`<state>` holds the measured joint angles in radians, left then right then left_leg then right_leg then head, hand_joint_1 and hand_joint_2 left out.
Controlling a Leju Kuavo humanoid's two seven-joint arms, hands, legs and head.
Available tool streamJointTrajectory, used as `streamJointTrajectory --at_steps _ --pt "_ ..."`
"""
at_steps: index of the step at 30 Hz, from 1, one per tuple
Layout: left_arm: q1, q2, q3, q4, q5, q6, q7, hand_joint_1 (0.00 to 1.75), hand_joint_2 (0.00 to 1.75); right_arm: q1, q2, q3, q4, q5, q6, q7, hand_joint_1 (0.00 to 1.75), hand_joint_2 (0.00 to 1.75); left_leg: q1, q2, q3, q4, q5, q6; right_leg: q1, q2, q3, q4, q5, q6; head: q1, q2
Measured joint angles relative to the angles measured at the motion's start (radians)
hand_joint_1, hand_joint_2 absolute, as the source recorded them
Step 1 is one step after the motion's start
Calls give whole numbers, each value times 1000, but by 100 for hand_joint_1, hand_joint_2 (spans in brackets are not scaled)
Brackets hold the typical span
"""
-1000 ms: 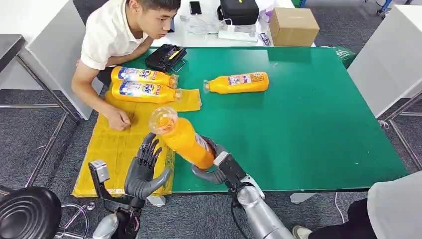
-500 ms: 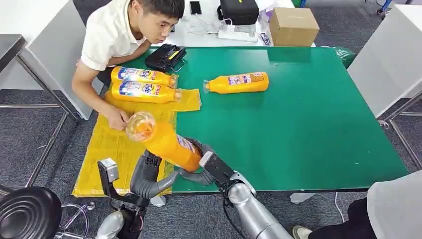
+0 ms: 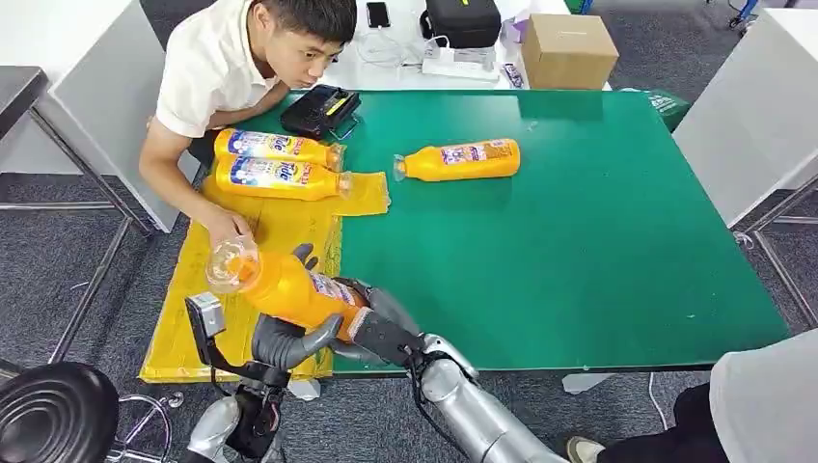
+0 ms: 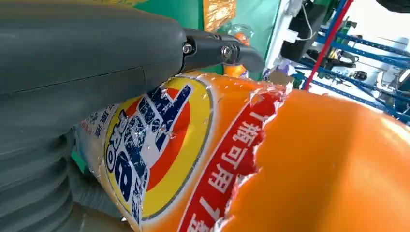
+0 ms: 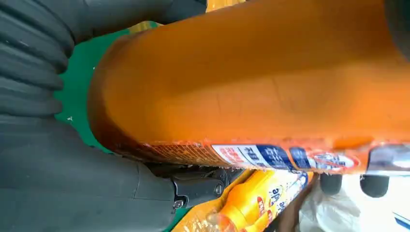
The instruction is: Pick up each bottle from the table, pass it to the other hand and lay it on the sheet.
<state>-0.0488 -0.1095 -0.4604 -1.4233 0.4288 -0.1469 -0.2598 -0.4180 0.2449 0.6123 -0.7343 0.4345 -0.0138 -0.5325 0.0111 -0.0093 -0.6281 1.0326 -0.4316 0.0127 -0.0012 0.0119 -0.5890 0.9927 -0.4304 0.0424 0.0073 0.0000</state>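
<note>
An orange bottle [image 3: 285, 286] hangs tilted over the near edge of the yellow sheet [image 3: 207, 289], clear cap end toward the person. My right hand [image 3: 376, 328] grips its base. My left hand [image 3: 280, 342] wraps around its middle, thumb across its near side and a fingertip showing over the top. In the left wrist view a grey finger [image 4: 87, 48] lies against the bottle's label [image 4: 159, 145]. The right wrist view has the bottle [image 5: 270, 82] pressed against my right hand [image 5: 58, 174]. Two more bottles [image 3: 280, 147] [image 3: 280, 177] lie on the sheet's far end. Another bottle [image 3: 461, 159] lies on the green table [image 3: 579, 222].
A person leans in at the table's far left, one hand [image 3: 230, 229] resting on the sheet just beyond the held bottle's cap. A black case [image 3: 320, 109] sits at the back of the table. A cardboard box [image 3: 569, 50] stands behind it.
My right hand carried the bottle left and lowered it over the sheet. My left hand, spread open a second ago, has closed around the bottle's middle.
</note>
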Motion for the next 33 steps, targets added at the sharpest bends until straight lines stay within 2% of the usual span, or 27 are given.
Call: streamJointTrajectory --at_steps 4,5,6,7,11,12,19,28,33 --pt "0 -2 16 2 63 -13 8 175 175 -17 6 19 28 5 -14 1 175 175 0 0 0 0 0 0 0 0 0 0 0 0 0 0" --pt "0 -2 21 2 75 -19 8 175 175 -22 8 23 35 5 -17 0 136 175 0 0 0 0 0 0 0 0 0 0 0 0 0 0" --pt "1 -2 24 2 82 -23 8 175 175 -24 11 27 41 6 -25 -1 9 175 0 0 0 0 0 0 0 0 0 0 0 0 0 0" --pt "1 -2 26 2 87 -24 8 175 175 -26 11 30 45 8 -31 -2 0 175 0 0 0 0 0 0 0 0 0 0 0 0 0 0" --pt "-2 -3 39 2 113 -35 1 175 175 -23 18 48 63 11 -43 -9 0 175 0 0 0 0 0 0 0 0 0 0 0 0 0 0" --pt "-2 -5 42 2 121 -39 -3 175 175 -21 19 50 67 10 -48 -14 0 0 0 0 0 0 0 0 0 0 0 0 0 0 0 0" --pt "1 -16 71 -19 149 -13 -31 175 175 -3 26 61 73 -3 -57 -58 0 0 0 0 -1 0 0 0 0 0 -1 0 0 0 0 0" --pt "-55 -18 179 -44 -109 255 -146 175 175 72 10 101 17 33 -111 -95 0 0 0 0 -1 0 0 0 0 0 -1 0 0 0 0 0" --pt "-80 -8 217 -43 -158 286 -156 175 175 100 -7 117 -11 39 -121 -95 0 0 0 0 -1 0 0 0 0 0 -1 0 0 0 0 0"
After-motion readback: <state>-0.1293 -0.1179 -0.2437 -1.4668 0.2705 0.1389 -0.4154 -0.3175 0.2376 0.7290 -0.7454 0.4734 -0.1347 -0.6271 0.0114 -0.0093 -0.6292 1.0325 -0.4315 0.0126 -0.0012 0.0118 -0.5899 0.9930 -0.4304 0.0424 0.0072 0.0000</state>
